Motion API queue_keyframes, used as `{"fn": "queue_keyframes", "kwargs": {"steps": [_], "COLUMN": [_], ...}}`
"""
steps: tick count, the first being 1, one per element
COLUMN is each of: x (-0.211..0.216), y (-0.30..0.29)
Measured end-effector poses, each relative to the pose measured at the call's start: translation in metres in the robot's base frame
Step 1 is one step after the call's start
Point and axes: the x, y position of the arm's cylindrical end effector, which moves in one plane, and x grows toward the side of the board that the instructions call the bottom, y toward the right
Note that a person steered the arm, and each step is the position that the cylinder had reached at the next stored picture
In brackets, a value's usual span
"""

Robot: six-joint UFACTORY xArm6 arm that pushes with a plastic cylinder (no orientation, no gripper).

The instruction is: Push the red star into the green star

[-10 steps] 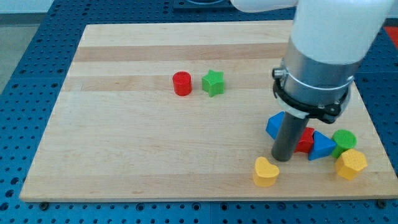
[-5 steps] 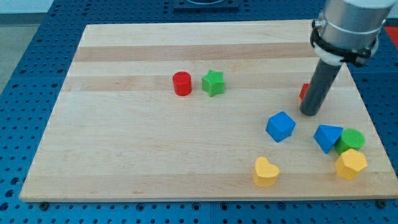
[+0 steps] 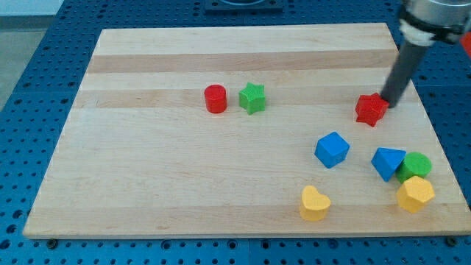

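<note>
The red star lies on the wooden board at the view's right, about mid-height. The green star lies near the board's middle, well to the left of the red star. My tip stands just right of the red star, touching or almost touching its right edge. The rod rises from there toward the view's top right corner.
A red cylinder sits just left of the green star. A blue cube, a blue triangle, a green cylinder, a yellow hexagon and a yellow heart lie at the lower right. The board's right edge is close.
The rod has moved from the lower right cluster up and to the right. The red star has left the cluster and moved up the board. My tip is now on the star's right side.
</note>
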Motion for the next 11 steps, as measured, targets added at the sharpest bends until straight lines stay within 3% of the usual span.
{"fn": "queue_keyframes", "kwargs": {"steps": [1,2,3,5,8,10,11], "x": [0.007,0.010,0.045,0.026,0.065,0.016,0.006], "y": [0.000,0.049,0.058,-0.012,-0.065,-0.067,-0.098]}}
